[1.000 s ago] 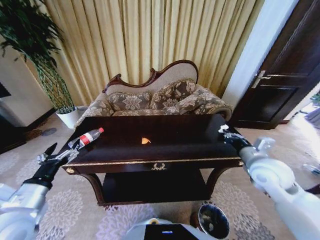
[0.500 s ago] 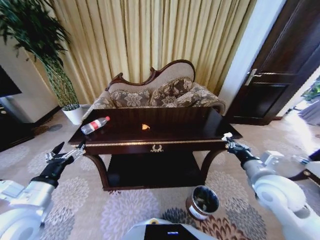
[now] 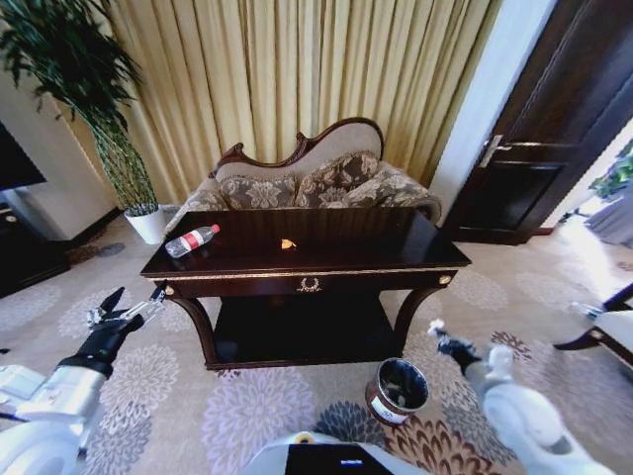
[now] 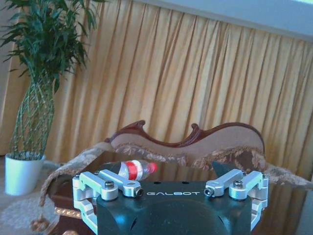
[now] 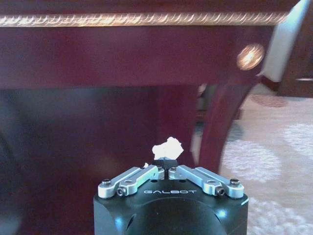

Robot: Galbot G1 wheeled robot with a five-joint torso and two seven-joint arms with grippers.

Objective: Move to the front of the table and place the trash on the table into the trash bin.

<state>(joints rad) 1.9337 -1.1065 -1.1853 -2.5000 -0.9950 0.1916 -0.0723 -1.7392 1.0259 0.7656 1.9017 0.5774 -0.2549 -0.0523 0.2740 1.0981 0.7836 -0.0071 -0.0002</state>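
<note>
White crumpled scrap, light and soft, sits pinched in the right gripper just beside the round dark-brown bin. Left gripper open, clear plastic bottle beyond on dark worktop.

Table with bottle, orange scrap.

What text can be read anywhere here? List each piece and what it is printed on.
"GALBOT" on the body of the left end effector.
"GALBOT" on the body of the right end effector, which pinches the white piece.
The bottle has a red label, too small to read.
The trash bin has a white label, unreadable.
</note>
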